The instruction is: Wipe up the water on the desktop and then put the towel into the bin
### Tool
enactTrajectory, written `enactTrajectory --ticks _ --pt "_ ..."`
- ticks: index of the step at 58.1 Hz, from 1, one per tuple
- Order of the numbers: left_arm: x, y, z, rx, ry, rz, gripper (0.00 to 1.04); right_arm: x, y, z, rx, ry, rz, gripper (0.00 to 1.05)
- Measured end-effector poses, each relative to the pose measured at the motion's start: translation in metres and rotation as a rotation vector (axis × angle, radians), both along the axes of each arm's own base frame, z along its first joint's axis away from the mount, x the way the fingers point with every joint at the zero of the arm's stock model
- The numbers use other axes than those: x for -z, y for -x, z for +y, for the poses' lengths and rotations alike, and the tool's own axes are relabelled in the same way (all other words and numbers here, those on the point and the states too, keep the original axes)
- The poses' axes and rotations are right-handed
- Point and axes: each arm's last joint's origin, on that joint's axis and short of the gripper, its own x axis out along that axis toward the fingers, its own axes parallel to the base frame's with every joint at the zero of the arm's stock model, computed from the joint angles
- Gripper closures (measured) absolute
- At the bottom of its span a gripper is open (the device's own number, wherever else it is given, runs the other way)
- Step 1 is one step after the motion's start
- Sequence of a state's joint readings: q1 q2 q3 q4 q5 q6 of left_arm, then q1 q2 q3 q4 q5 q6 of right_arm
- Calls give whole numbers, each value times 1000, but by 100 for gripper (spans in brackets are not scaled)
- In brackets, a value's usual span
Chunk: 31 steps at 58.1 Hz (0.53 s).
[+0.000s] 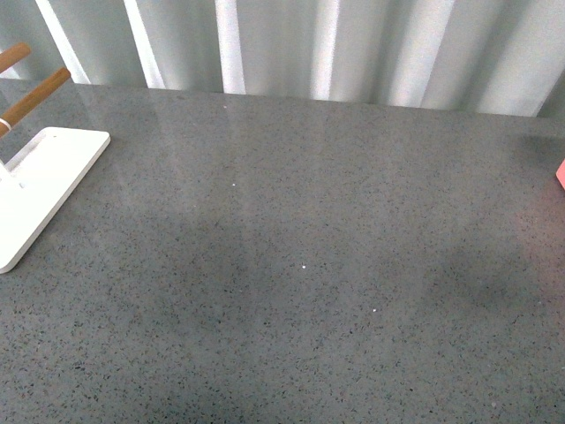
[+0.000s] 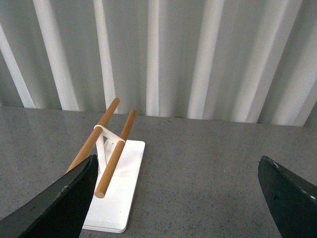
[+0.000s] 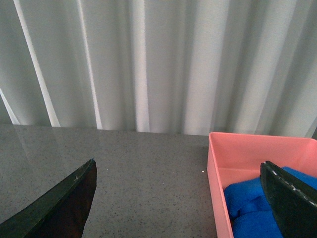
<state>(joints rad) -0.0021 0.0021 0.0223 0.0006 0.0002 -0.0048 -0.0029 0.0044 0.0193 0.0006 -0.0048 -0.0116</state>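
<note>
The grey speckled desktop (image 1: 300,265) fills the front view, and neither arm shows there. In the right wrist view the blue towel (image 3: 247,208) lies bunched inside the pink bin (image 3: 218,168). My right gripper (image 3: 181,198) hangs open above the desktop (image 3: 148,183), one finger over the bin's inside and the other over bare stone. My left gripper (image 2: 178,198) is open too, with nothing between its fingers, above the desktop (image 2: 198,178). I see no water on the surface.
A white board with wooden rods (image 1: 40,185) stands at the left edge; in the left wrist view this rack (image 2: 116,188) sits beside one finger. A corner of the pink bin (image 1: 561,174) shows at the far right. Pale curtains (image 1: 309,44) hang behind the desk.
</note>
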Motion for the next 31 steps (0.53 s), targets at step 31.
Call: enactTrajectory --ticks 31 --pt "0 0 0 0 0 0 7 0 0 0 0 0 0 7"
